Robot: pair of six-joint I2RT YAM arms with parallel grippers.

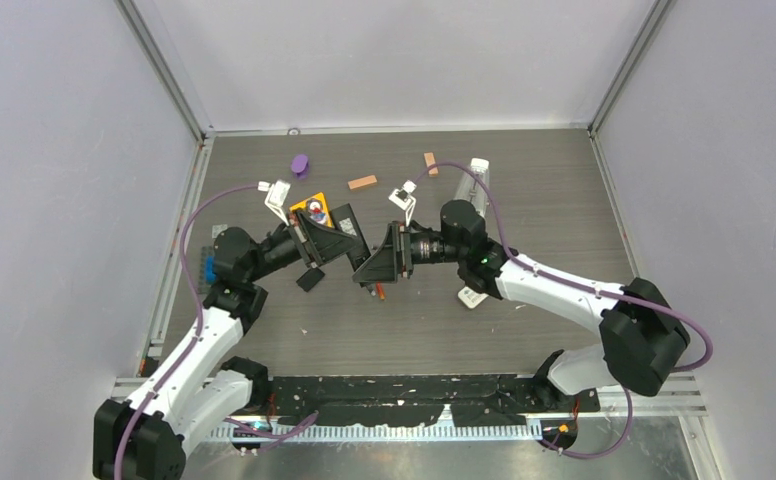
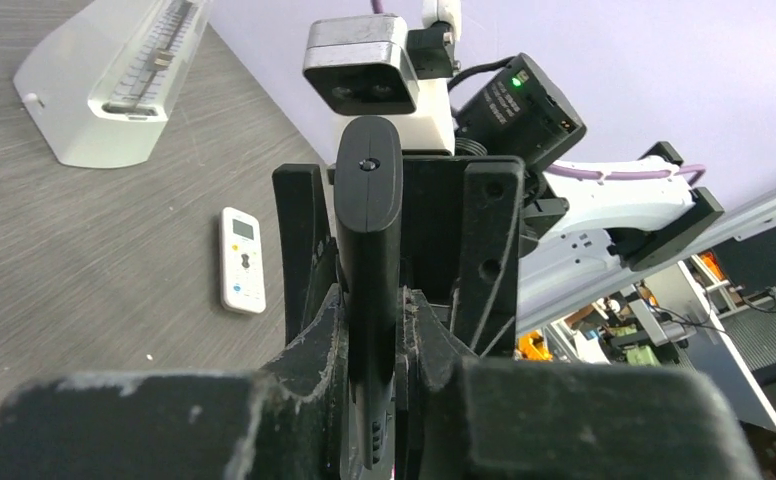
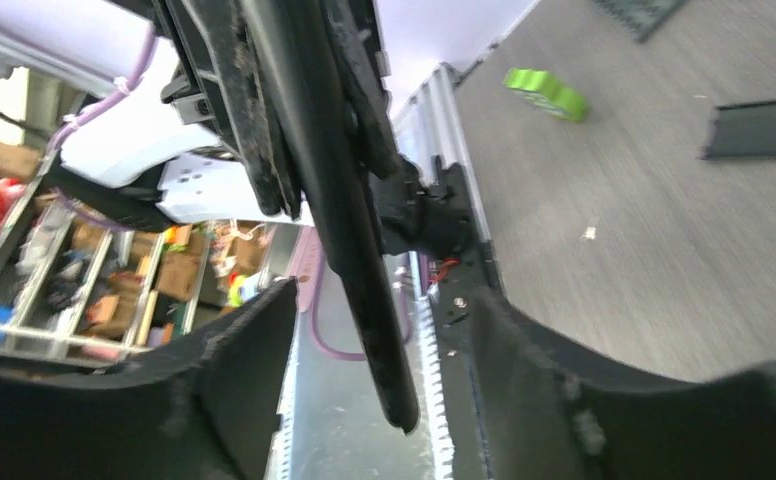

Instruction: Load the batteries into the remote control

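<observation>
Left end effector (image 2: 372,305) is clamped on the black remote (image 2: 368,200), gripping it around the middle. The remote is off the tabletop (image 1: 564,190), mid-air between the arms.

A short black strip (image 1: 310,279) lies flat just under that end effector. It's probably the battery cover, so I'd guess the bay is open, but only the top view shows the bay face.

Right end effector (image 3: 382,300) has its fingers apart, one either side of the remote's free end, with a gap on both sides and no contact.

Step looks like a second grip or handover. To do it well:
- centre the remote in the gap
- back the right end effector away from it
- hold the left clamp until the right one is clear
- don't twist, the body is thin and could lever out

Batteries: a small red-orange sliver (image 1: 379,291) sits on the tabletop right below the right end effector. It may be one, but it's too small to tell. None is in either end effector.

Clutter:
- purple piece (image 1: 300,164) and yellow pack (image 1: 314,207) behind the left end effector
- orange-brown block (image 1: 362,182) at the back middle
- white remote (image 2: 242,260) under the right forearm
- pale stand (image 2: 114,80) at the far right

Main obstruction is the two wrists nose to nose, which leaves little room to reorient. The cover strip is near any set-down spot.
</observation>
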